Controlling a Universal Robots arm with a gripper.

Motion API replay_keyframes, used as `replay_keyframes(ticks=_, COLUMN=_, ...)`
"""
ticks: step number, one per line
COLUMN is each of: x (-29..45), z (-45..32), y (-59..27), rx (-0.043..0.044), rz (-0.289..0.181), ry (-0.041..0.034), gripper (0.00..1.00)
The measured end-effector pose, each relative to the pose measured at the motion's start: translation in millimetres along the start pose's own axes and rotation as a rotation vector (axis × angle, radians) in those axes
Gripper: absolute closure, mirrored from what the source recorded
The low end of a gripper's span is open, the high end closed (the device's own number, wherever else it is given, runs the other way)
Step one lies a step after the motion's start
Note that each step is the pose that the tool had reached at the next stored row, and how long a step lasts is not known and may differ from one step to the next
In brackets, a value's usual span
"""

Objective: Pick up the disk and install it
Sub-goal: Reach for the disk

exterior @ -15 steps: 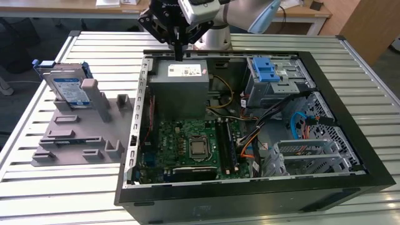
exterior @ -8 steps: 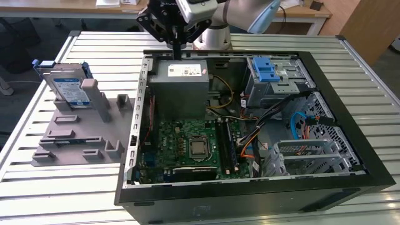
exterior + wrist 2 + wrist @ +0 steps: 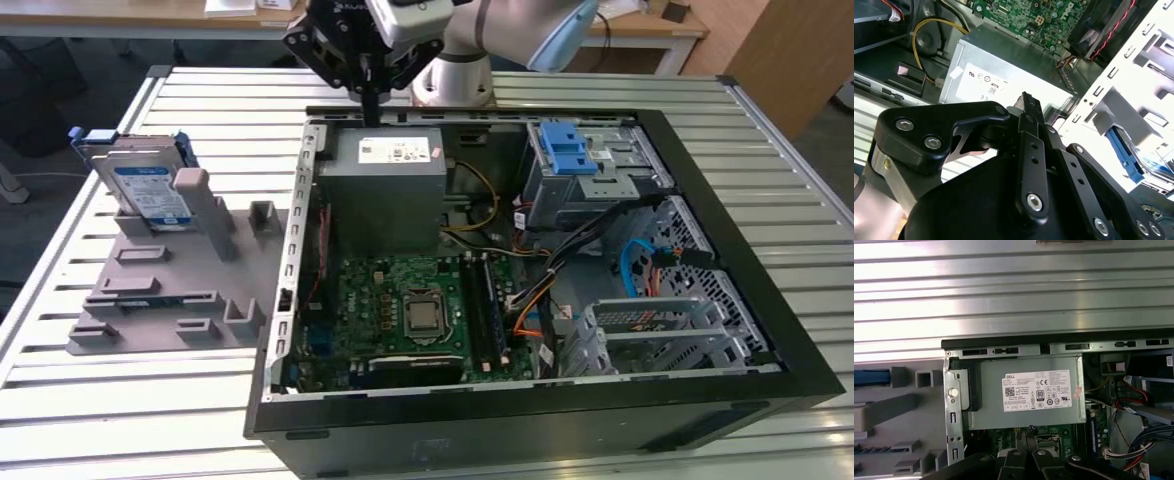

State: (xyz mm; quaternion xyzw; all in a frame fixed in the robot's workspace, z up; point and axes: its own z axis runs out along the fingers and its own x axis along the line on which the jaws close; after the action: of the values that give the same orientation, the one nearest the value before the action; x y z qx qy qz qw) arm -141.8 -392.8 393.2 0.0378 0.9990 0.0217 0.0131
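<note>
Standing by the bench, I see a white sticker [image 3: 1038, 390] on the grey metal box [image 3: 994, 410] in the first wrist view. It carries rows of fine black print, a square code patch and a line of round marks, mostly too small to make out. In the exterior view the disk [image 3: 140, 185], at ten o'clock from the open computer case [image 3: 534, 412], wears a white-and-blue label [image 3: 158, 205], equally unreadable.

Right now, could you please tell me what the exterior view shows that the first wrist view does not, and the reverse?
Exterior view: the disk, label showing, upright in the grey rack, the blue latch and the silver metal cage. First wrist view: the slots along the case's rim. Shared: the grey power supply with its white sticker, and the shut gripper hovering near it.
</note>
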Motion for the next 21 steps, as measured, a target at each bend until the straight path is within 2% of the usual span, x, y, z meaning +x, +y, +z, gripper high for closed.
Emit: replay_keyframes(ticks=21, x=15.9, z=-0.2, y=4.2, rx=0.0, rz=0.0, ry=0.0, gripper=0.89)
